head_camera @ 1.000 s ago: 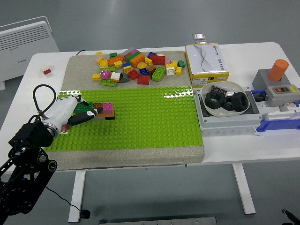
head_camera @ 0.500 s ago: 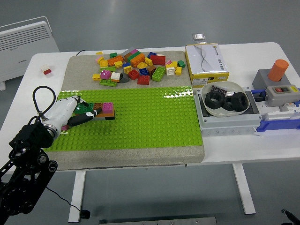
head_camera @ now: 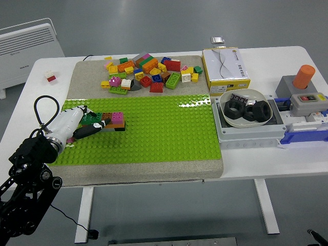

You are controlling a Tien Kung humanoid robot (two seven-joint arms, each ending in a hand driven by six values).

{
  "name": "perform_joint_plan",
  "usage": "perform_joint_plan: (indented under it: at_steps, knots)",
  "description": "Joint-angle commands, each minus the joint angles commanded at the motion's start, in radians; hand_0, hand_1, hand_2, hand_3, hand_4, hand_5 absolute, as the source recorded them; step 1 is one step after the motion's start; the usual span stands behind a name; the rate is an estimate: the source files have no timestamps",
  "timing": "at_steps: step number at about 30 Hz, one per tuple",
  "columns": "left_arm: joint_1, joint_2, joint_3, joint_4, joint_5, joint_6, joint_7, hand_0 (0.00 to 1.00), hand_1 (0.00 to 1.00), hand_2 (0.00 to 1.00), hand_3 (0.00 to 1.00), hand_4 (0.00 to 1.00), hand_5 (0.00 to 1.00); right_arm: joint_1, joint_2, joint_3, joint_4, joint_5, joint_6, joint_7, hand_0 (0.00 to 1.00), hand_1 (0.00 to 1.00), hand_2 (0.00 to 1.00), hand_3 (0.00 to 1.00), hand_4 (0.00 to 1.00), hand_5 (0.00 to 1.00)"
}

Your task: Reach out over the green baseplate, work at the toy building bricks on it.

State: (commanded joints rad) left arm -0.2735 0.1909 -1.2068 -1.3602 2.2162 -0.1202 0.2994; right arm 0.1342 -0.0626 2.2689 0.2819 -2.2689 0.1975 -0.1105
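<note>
The green baseplate lies on a grey mat in the middle of the table. A small cluster of joined bricks, pink, brown and green, sits on its left part. My left hand, white with black fingers, reaches in from the left and closes around the green left end of that cluster; one finger lies along its near side. A pile of loose coloured bricks lies on the mat behind the baseplate. The right arm is out of view but for the tip of its hand in the bottom right corner.
A yellow-and-white box stands at the back right. A white bowl with black rings sits in a grey tray. A button box with an orange cylinder is at the far right. A small red-and-white brick lies at the back left.
My left arm has hardly moved; the hand stays at the brick cluster, which has barely moved.
</note>
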Motion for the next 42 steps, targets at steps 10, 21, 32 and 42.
perform_joint_plan:
  at_steps: [10, 21, 32, 42]
  knots:
    - [0.001, 0.006, -0.016, -0.076, -0.030, -0.003, -0.013, 0.998, 0.967, 0.944, 0.696, 0.887, 0.911, -0.002, 0.000, 0.000, 0.000, 0.000, 0.000, 0.000, 0.675, 0.632, 0.677, 0.683, 0.686, 0.936]
    - [0.061, -0.001, -0.090, -0.126, -0.020, 0.079, -0.057, 0.998, 0.939, 0.911, 0.687, 0.834, 0.546, -0.008, 0.007, 0.000, -0.003, 0.000, 0.001, 0.004, 0.675, 0.632, 0.676, 0.682, 0.687, 0.935]
    - [0.146, 0.044, -0.121, -0.205, -0.216, 0.227, -0.257, 0.852, 0.804, 0.806, 0.835, 0.798, 0.002, -0.021, 0.013, 0.000, -0.016, 0.000, -0.005, 0.016, 0.675, 0.632, 0.677, 0.682, 0.688, 0.932]
    - [0.134, -0.010, -0.042, -0.220, -0.537, 0.400, -0.480, 0.683, 0.643, 0.718, 0.898, 0.823, 0.002, -0.015, 0.017, 0.000, -0.027, 0.000, -0.005, 0.026, 0.675, 0.632, 0.677, 0.682, 0.691, 0.926]
